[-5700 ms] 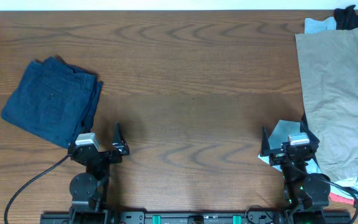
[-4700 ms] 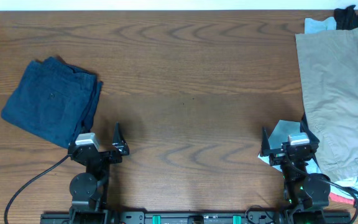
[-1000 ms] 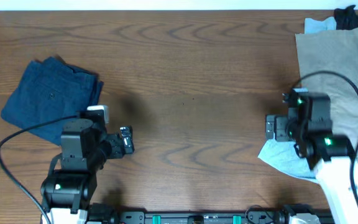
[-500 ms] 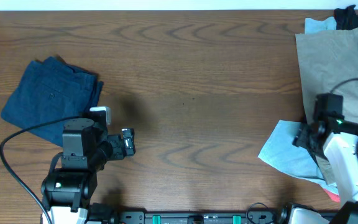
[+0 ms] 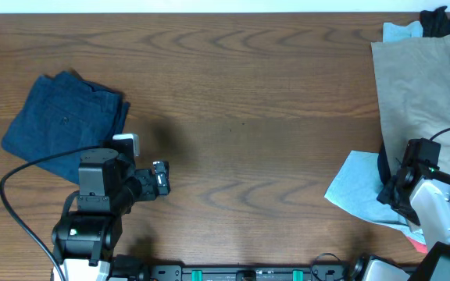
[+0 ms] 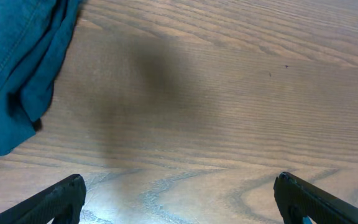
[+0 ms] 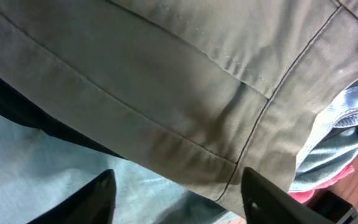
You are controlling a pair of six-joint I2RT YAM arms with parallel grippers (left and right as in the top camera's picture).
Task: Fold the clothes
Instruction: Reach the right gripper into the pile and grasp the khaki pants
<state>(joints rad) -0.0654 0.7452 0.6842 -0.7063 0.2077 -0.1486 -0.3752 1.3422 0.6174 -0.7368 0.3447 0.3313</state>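
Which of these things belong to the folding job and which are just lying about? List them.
Job: khaki trousers; navy garment; light-blue garment; black garment.
Lying about: red item under the trousers' edge, too hidden to identify.

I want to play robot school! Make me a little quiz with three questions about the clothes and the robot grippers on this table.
1. True or false: the navy garment lies nearer the left gripper than the right gripper.
2. Pick one: the right wrist camera mostly sees A the khaki trousers, B bare wood, C a shoe.
3. Fill the gap: the left gripper hangs ___ (open or shut) over the table.
Key: 1 true; 2 A; 3 open.
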